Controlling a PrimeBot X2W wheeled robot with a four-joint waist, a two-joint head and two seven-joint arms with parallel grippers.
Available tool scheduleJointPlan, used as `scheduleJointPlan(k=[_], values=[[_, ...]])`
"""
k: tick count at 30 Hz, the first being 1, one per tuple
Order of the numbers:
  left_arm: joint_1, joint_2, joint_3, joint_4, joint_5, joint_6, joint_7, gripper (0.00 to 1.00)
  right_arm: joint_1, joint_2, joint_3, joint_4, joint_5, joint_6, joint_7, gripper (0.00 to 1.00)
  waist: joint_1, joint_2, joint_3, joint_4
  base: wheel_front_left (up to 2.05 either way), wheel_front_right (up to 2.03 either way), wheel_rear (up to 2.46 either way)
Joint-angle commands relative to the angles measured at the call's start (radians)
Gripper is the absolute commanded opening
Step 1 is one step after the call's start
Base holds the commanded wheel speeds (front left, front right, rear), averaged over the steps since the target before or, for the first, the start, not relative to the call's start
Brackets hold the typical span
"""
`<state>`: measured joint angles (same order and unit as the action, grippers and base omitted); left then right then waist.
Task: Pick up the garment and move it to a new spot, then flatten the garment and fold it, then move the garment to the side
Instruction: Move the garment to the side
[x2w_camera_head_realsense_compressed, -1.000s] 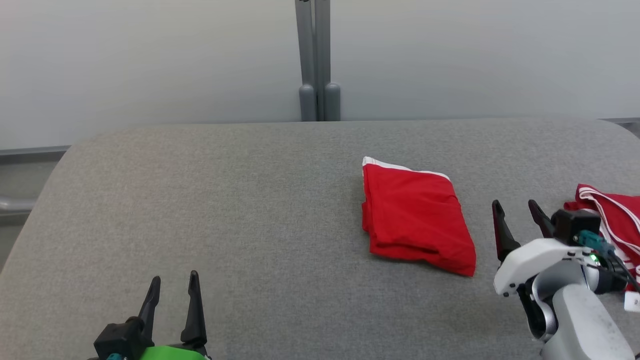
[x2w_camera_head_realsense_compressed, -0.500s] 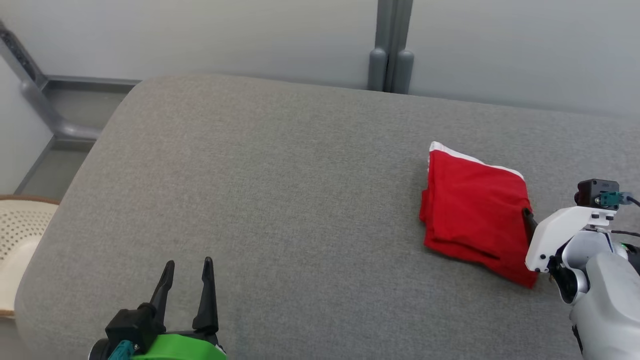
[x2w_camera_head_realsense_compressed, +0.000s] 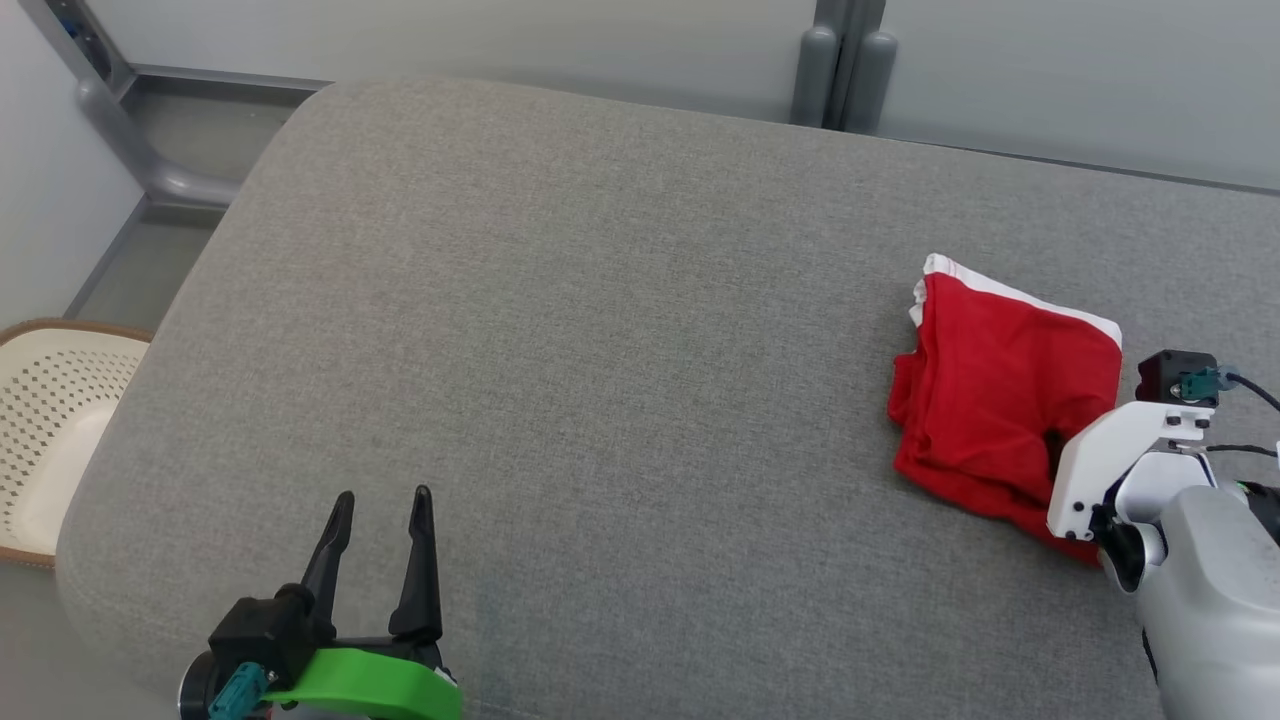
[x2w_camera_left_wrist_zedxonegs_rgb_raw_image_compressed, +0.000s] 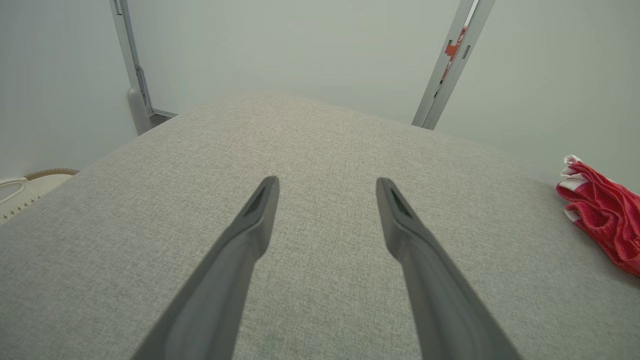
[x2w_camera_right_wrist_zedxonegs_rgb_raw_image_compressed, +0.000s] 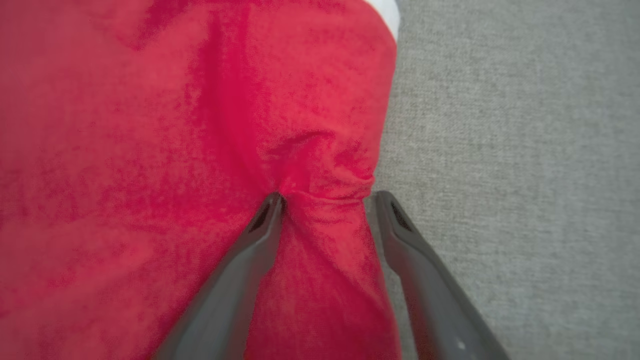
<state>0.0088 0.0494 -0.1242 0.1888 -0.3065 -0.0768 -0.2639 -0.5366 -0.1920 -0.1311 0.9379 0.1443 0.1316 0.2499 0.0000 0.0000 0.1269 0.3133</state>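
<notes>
Straddling folded red fabric garment (x2w_camera_right_wrist_zedxonegs_rgb_raw_image_compressed: 150, 150) edge between open jaws, right gripper (x2w_camera_right_wrist_zedxonegs_rgb_raw_image_compressed: 326, 199) preps side-move pinch; left gripper (x2w_camera_left_wrist_zedxonegs_rgb_raw_image_compressed: 327, 184) open.

No legible text, numbers or brand marks in any view. Only candidate: a small orange sticker (x2w_camera_left_wrist_zedxonegs_rgb_raw_image_compressed: 452, 48) on the grey post (x2w_camera_left_wrist_zedxonegs_rgb_raw_image_compressed: 439, 82) in the left wrist view, too small to read. The garment (x2w_camera_head_realsense_compressed: 1005, 400) shows plain red fabric with a white edge band and no readable print or tag.
</notes>
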Motion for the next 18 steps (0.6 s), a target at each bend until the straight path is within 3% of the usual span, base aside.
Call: scheduleJointPlan(k=[1, 8, 14, 18], values=[[-0.013, 0.003, 0.005, -0.006, -0.006, 0.003, 0.0, 1.0, 0.025, 0.011, 0.023, 0.03, -0.016, -0.002, 0.013, 0.0, 0.0, 0.0, -0.003, -0.02, 0.0, 0.0, 0.0], [-0.007, 0.003, 0.006, -0.024, -0.03, 0.015, 0.0, 1.0, -0.048, -0.047, 0.2, -0.037, -0.042, -0.003, 0.049, 0.0, 0.0, 0.0, -0.01, -0.1, 0.0, 0.0, 0.0], [-0.001, 0.003, 0.026, -0.039, -0.058, 0.027, 0.0, 1.0, -0.115, -0.086, 0.444, -0.196, 0.068, -0.002, 0.2, 0.0, 0.0, 0.0, -0.008, -0.222, 0.0, 0.0, 0.0], [-0.016, 0.003, 0.031, -0.043, -0.075, 0.033, 0.0, 1.0, -0.148, -0.176, 0.601, -0.365, 0.18, -0.002, 0.317, 0.0, 0.0, 0.0, 0.002, -0.314, 0.0, 0.0, 0.0]])
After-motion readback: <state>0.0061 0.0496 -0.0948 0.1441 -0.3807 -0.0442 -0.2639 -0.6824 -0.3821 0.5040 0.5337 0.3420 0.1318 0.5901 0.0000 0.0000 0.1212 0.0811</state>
